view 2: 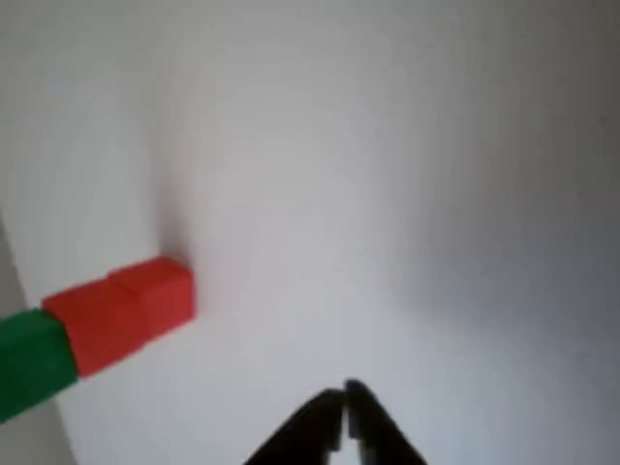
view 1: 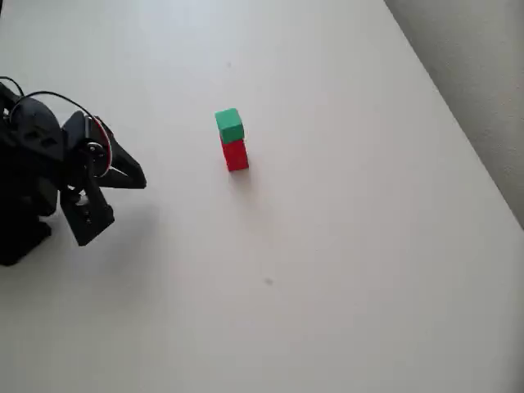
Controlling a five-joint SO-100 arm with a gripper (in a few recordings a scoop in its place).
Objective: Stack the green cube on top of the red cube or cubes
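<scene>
The green cube rests on top of the red cube stack near the middle of the white table. In the wrist view the picture lies on its side: the red block, showing a seam between two pieces, has the green cube at its left end. My black gripper is drawn back at the left of the overhead view, well apart from the stack. Its fingertips meet at the bottom of the wrist view, shut with nothing between them.
The white table stretches wide around the stack. Its right edge runs diagonally at the top right, with grey floor beyond. The arm's black body sits at the left edge.
</scene>
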